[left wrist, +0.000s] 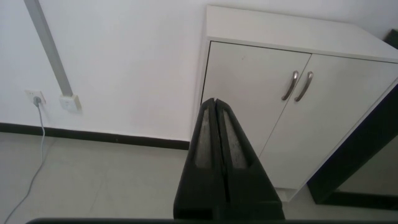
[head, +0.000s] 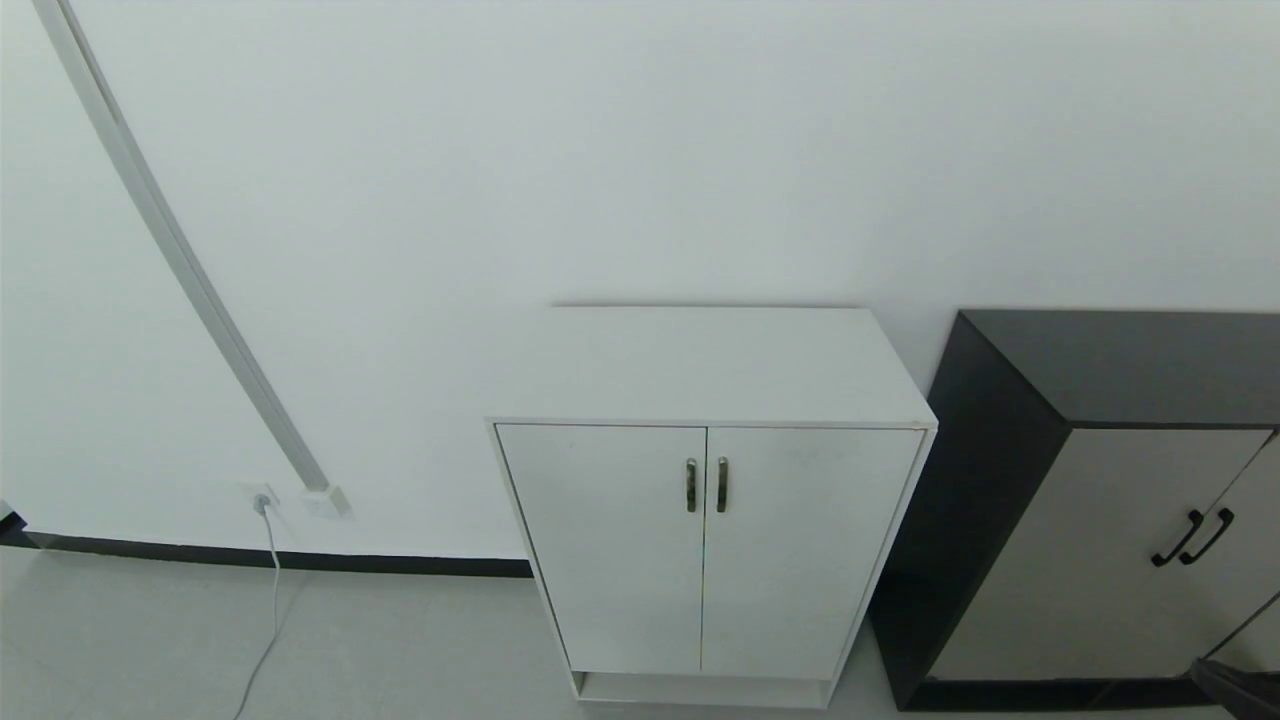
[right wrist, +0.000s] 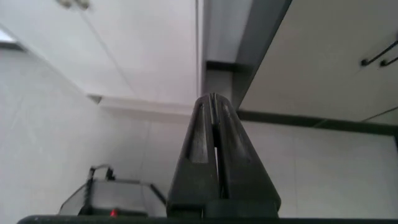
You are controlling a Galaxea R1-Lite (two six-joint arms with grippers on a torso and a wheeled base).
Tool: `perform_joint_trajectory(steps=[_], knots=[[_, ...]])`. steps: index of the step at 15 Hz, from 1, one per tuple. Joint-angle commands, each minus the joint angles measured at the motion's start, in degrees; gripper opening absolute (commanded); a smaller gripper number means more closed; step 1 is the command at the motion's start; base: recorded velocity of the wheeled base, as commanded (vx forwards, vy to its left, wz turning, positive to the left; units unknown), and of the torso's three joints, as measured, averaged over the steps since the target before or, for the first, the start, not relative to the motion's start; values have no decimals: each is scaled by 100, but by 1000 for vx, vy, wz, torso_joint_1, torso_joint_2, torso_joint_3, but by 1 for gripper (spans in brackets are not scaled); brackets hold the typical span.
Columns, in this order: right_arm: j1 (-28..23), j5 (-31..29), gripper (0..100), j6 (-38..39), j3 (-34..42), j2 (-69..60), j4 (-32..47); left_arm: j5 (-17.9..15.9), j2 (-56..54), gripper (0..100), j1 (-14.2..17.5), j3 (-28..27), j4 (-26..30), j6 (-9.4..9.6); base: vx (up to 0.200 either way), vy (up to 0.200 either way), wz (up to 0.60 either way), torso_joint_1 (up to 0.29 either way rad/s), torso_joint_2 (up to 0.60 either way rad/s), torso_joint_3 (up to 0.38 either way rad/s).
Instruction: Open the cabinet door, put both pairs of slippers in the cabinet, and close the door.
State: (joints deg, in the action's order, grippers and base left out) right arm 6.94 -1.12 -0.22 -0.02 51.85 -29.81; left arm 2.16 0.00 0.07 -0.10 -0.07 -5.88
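white cabinet (head: 700, 370): stood on the floor (head: 150, 640) against the wall (head: 640, 150), seen upright in the head view.
left door (head: 610, 550): found shut, flush with the cabinet front.
right door (head: 800, 550): found shut, its edge met by the left door's at the centre line.
handles (head: 690, 485): two upright metal bars, set side by side at the meeting edges, high on the doors.
left claw (left wrist: 215, 102): fingers pressed together with nothing between them; held in the air apart from the white cabinet, whose front is seen beyond it.
right claw (right wrist: 214, 98): closed and empty, held low above the floor.
black cabinet (head: 990, 480): placed just beside the white cabinet, on the right, its doors shut.
socket (head: 262, 500): noted low on the wall, a grey cable (head: 272, 590) hung from it to the floor.
conduit (head: 180, 250): run down the wall to a box beside the socket.
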Motion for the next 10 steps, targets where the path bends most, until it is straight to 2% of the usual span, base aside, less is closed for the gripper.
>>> perform_joint_trajectory(steps=[1, 7, 10], knots=[[9, 226, 0, -4, 2, -1054, 695, 4, 0, 0, 1, 1, -1, -1, 0, 0, 0, 0, 0, 0], [62, 710, 0, -22, -6, -2469, 2858, 4, 9, 0, 1, 1, -1, -1, 0, 0, 0, 0, 0, 0], [97, 727, 0, -119, 2, -2697, 2989, 4, 0, 0, 1, 1, -1, -1, 0, 0, 0, 0, 0, 0]])
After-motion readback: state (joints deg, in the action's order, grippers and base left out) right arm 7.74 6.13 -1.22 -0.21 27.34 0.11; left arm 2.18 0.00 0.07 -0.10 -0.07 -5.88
